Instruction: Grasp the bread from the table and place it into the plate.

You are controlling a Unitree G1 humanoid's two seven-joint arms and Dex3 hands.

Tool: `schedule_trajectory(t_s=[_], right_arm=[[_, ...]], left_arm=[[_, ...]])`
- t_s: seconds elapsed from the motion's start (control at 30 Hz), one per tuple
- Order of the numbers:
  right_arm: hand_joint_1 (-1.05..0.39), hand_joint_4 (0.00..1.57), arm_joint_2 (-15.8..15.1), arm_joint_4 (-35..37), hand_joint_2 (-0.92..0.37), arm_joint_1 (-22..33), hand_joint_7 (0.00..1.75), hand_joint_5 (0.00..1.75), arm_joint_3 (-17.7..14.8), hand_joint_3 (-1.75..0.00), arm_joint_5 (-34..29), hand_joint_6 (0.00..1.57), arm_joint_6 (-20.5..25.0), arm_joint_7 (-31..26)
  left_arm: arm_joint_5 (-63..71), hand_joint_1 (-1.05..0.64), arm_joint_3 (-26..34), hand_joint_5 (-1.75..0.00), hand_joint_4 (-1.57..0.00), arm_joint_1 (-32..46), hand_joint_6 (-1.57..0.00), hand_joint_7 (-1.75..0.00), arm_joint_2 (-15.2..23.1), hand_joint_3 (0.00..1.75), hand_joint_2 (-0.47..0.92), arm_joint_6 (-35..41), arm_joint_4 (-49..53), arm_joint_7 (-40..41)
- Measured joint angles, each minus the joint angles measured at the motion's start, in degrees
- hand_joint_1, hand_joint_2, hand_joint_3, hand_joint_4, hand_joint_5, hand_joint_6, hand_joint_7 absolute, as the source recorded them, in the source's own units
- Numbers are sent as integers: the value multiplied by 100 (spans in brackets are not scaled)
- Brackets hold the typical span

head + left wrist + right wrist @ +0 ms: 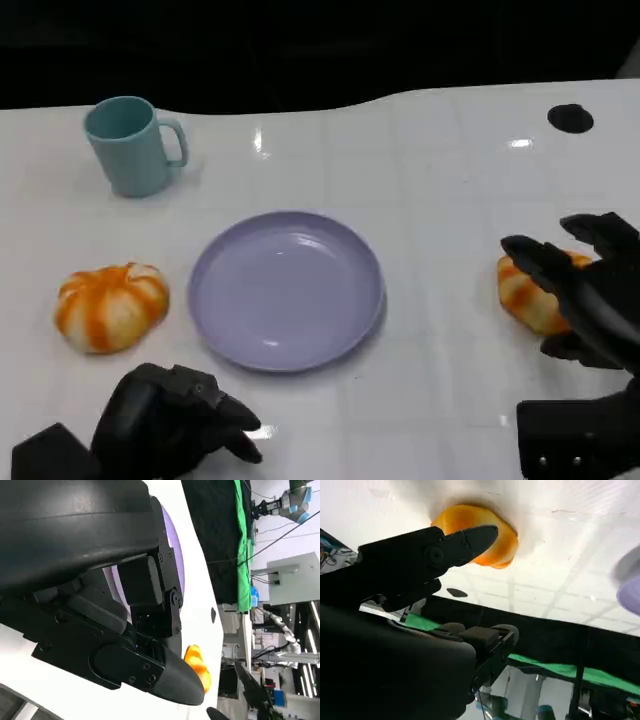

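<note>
While the orange-and-white striped bread roll (527,295) lies on the white table (440,180) right of the round lilac plate (287,288), the right hand (580,292) hovers near it with spread fingers, no grip yet. Near left, the left hand (175,412) curls on nothing.

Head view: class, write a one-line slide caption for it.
Right hand reaches for one bread beside the empty purple plate; another bread and a teal mug sit left.
</note>
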Motion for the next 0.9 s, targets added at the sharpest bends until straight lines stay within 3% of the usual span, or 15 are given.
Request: schedule_trajectory(t_s=[0.1,0.3,0.57,0.7,0.77,0.83,0.87,0.9], right_arm=[[-52,7,10,418,-81,-280,2,50,197,0,4,36,173,28],[-50,22,99,1123,-80,-768,0,29,601,0,-31,38,534,-37],[-42,33,307,2470,-81,-1450,2,20,1013,0,59,44,807,-381],[-34,66,353,3043,-83,-1651,4,13,1077,-1,301,67,649,-849],[-22,99,360,3270,-84,-1728,6,14,1082,0,493,88,510,-1053],[-19,109,365,3459,-85,-1762,5,12,1051,0,745,95,214,-1313],[-15,122,365,3545,-85,-1774,7,30,1044,0,836,111,85,-1445],[-12,117,365,3632,-85,-1790,6,61,1035,0,920,120,-41,-1603]], left_arm=[[4,-105,-2,-63,-145,-1,-157,-21,0,0,90,-3,-1,0],[2,-105,-1,-63,-145,5,-157,-22,-5,0,90,-2,-7,1],[0,-105,-1,-63,-145,46,-157,-23,-21,0,90,1,-72,1],[-1,-105,-1,-63,-145,72,-157,-23,-23,0,90,1,-91,1],[-1,-105,0,-63,-145,76,-157,-23,-23,0,91,1,-99,1],[-1,-105,-1,-63,-145,79,-157,-23,-23,0,91,1,-105,1],[-1,-105,-1,-63,-145,79,-157,-23,-23,0,91,1,-106,1],[-1,-105,-1,-63,-145,80,-157,-23,-24,0,91,1,-108,1]])
